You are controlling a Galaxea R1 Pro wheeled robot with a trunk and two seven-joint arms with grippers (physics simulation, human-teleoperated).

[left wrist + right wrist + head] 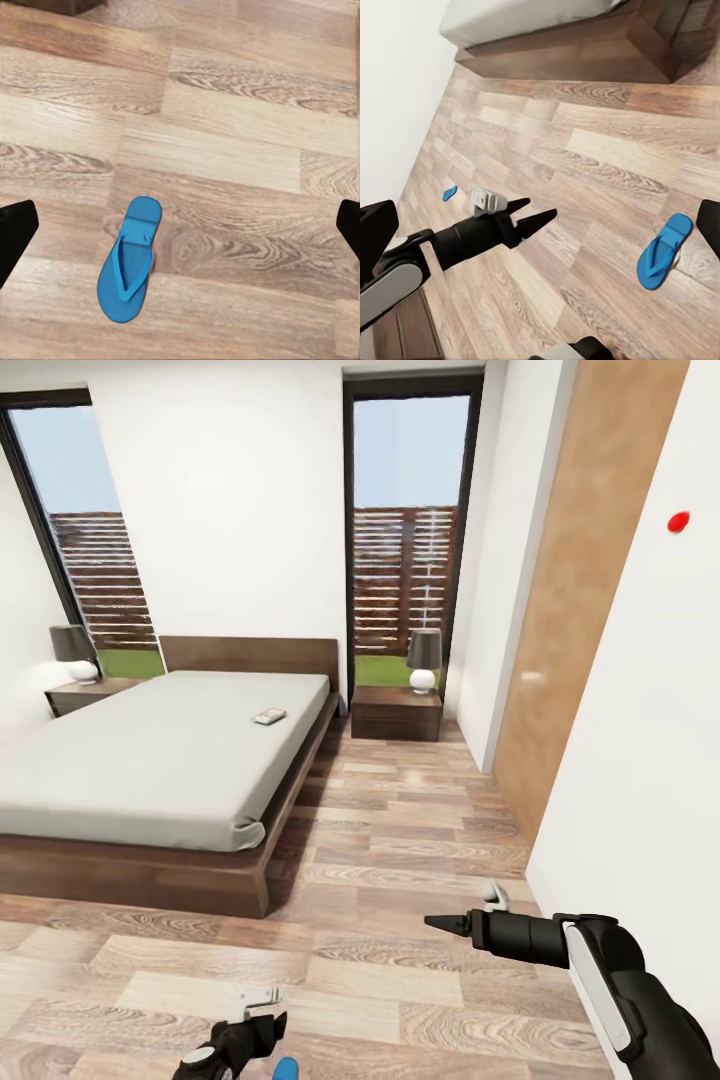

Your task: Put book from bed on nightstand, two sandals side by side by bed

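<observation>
While the book (269, 716) lies flat on the grey mattress of the bed (150, 760), near its right edge and toward the headboard, both arms hang low over open wood floor (400, 840). One nightstand (396, 712) stands just beside the bed's right side under a lamp (423, 658); the other nightstand (85, 695) sits at the far left corner. A broad strip of bare floor runs between the bed frame and the right-hand wall (640, 760). The left gripper (262, 1018) has its fingers spread wide, holding nothing, above a blue sandal (129, 259) lying flat on the planks. The right gripper (445, 925) points left; I cannot tell how far its fingers are apart. A second sandal (449, 193) lies well apart, close to a wall.
</observation>
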